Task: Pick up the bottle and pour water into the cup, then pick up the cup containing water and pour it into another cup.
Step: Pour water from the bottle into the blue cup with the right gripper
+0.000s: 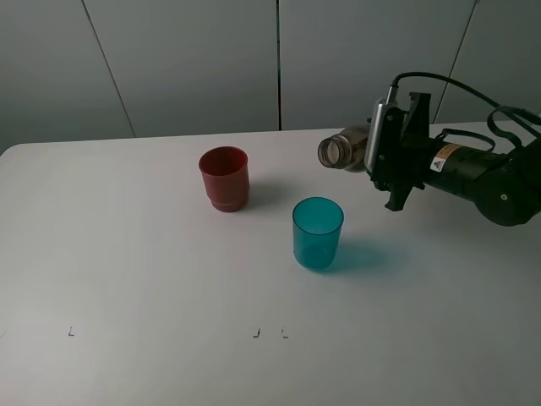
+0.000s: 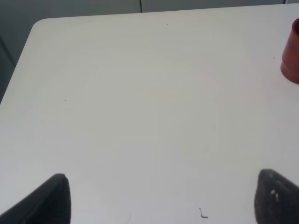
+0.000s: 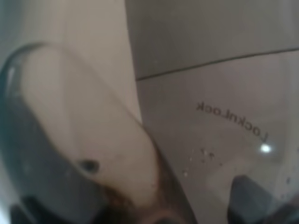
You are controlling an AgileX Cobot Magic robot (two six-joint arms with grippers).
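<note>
Over the white table (image 1: 127,254), the high camera shows the right gripper (image 1: 382,161) clamped on the tall smoky grey-brown translucent plastic bottle (image 1: 342,150). It is held in the air, tipped on its side with its open mouth facing left, beyond and right of the teal-blue translucent plastic tumbler (image 1: 318,234). That tumbler stands upright, apart from the opaque red plastic cup (image 1: 224,178) with its stepped base. From the left wrist, the left gripper (image 2: 161,200) has its dark fingers spread wide over bare tabletop, holding nothing. From the right wrist, the bottle's lettered wall fills the view.
</note>
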